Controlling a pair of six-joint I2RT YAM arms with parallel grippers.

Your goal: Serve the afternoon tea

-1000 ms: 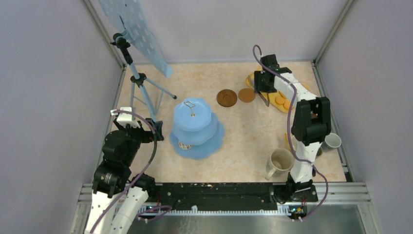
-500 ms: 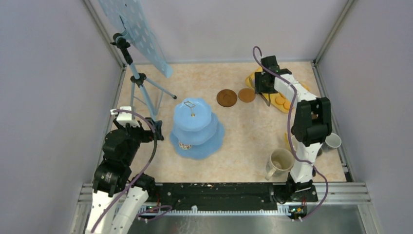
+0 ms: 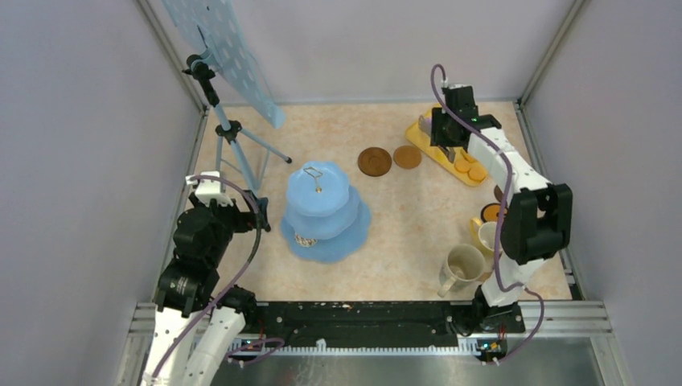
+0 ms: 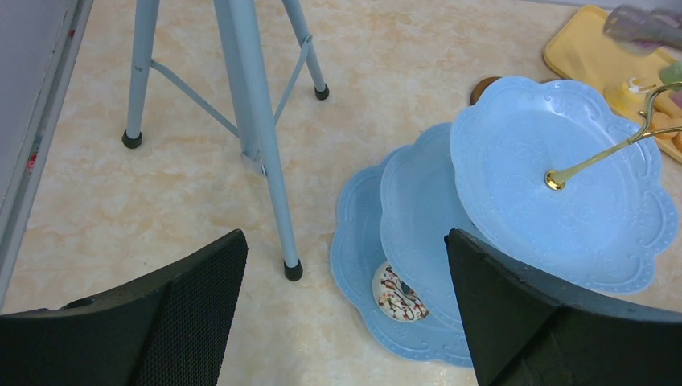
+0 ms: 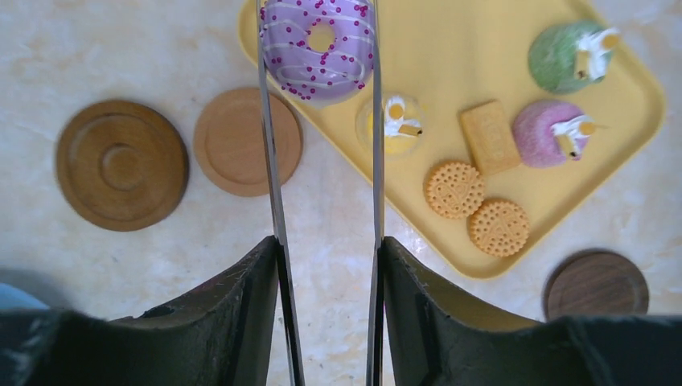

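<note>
Over on the left, the left gripper [image 4: 346, 237] hangs with its fingers spread wide and nothing between them, looking down at the feet of a pale blue tripod [image 4: 257, 121]. Just beside the tripod stands the blue tiered stand [image 4: 563, 137], and one white donut [image 4: 394, 293] with chocolate drizzle lies on its bottom tier, half tucked under the plate above.

Further right, a dark coaster [image 5: 121, 165] and a paler coaster [image 5: 248, 141] lie side by side on the table [image 5: 96, 48], the paler one nearly touching the yellow tray [image 5: 482, 48]. The right gripper [image 5: 328, 249] is squeezed onto the metal tongs [image 5: 275, 201], one finger against each arm, and the tong tips pinch a purple donut [image 5: 319, 48] over the tray's corner; I cannot tell whether it is clear of the tray.

On the tray sit a yellow cupcake [image 5: 390, 125], a pink cupcake [image 5: 551, 133], a green cupcake [image 5: 567, 56], two round biscuits [image 5: 454, 189] and a rectangular biscuit [image 5: 489, 137]. A third coaster [image 5: 597, 285] lies just off the tray. Near the right arm's base stand the beige mug [image 3: 465, 265] and the yellow mug [image 3: 485, 235].
</note>
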